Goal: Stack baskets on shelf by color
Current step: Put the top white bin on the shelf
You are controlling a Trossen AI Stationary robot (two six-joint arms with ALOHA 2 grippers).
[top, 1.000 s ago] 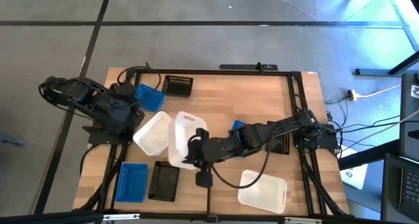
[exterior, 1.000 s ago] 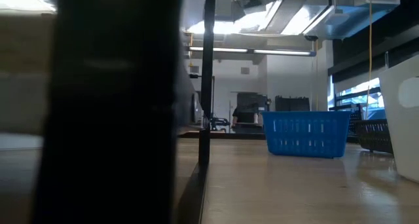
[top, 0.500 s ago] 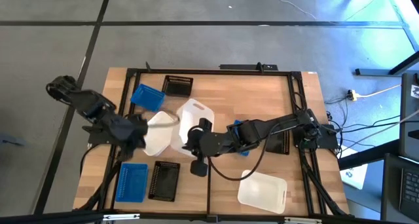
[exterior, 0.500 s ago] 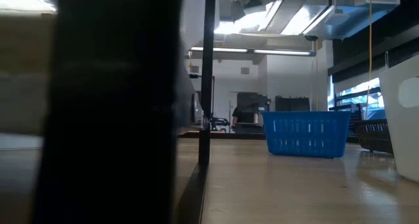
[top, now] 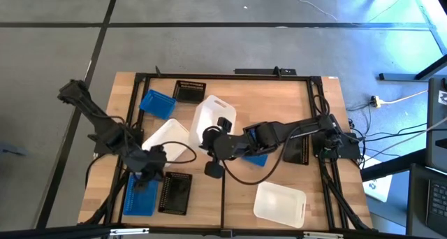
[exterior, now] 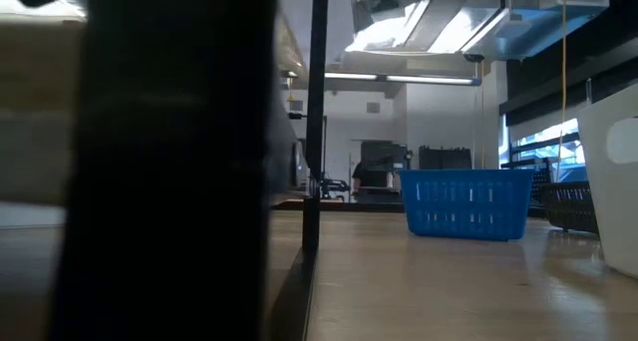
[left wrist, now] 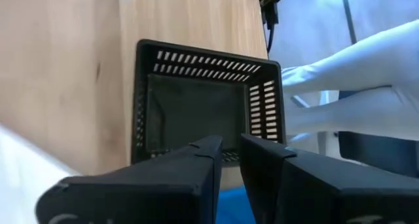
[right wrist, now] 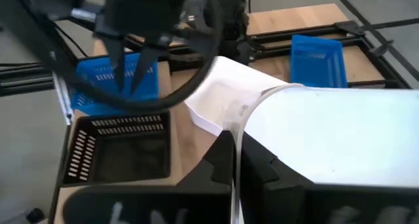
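Low view: largely blocked by a blurred dark upright post [exterior: 174,162].
White smooth plastic basket [exterior: 613,181]: cut off at the edge.

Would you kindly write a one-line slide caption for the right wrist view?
Right gripper pinching the rim of a white basket, with a black basket and blue baskets on the wooden shelf.

Two dark jointed arms, looping black cables, matte black jaws

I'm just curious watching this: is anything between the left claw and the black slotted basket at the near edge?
Nothing visible. The left gripper hangs beside the black slotted plastic basket, with a blue basket below it. The right gripper pinches the white smooth plastic basket.
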